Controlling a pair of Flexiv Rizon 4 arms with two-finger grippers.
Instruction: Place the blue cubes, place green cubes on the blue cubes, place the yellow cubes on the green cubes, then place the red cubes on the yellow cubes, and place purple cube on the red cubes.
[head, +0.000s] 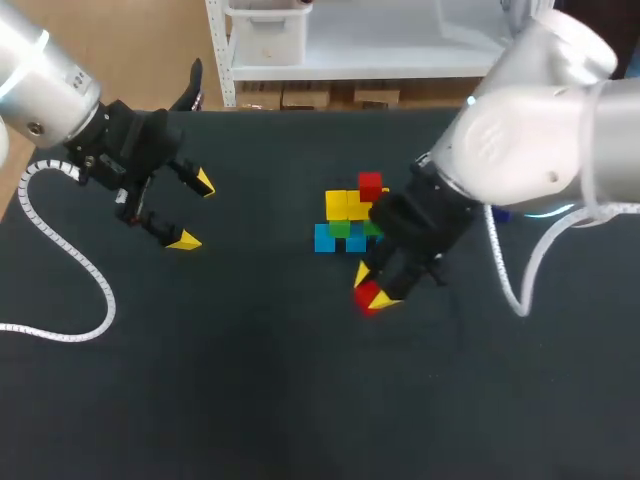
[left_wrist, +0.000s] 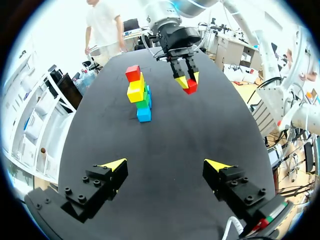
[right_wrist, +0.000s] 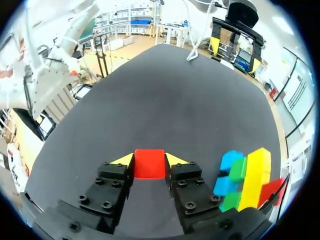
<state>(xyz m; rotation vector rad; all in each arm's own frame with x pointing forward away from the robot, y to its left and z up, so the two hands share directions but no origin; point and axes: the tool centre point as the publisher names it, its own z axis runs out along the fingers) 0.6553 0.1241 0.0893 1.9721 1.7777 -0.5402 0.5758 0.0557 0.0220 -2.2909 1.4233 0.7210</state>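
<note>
Just in front of the stack (head: 350, 215) on the dark tabletop (head: 250, 380), the right gripper (head: 373, 288) has its fingers clamped on 1 red cube (right_wrist: 149, 163). That stack shows blue cubes (head: 325, 238) at the base, then green, then yellow, with a second red cube (head: 370, 186) on top. Over on the left, the left gripper (head: 195, 212) hangs with fingers wide apart, well clear of the stack.

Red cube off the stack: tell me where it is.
In the head view, mid-table, the red cube is gripped between the right hand's yellow tips, just on the robot's side of the stack, slightly to its right.
</note>
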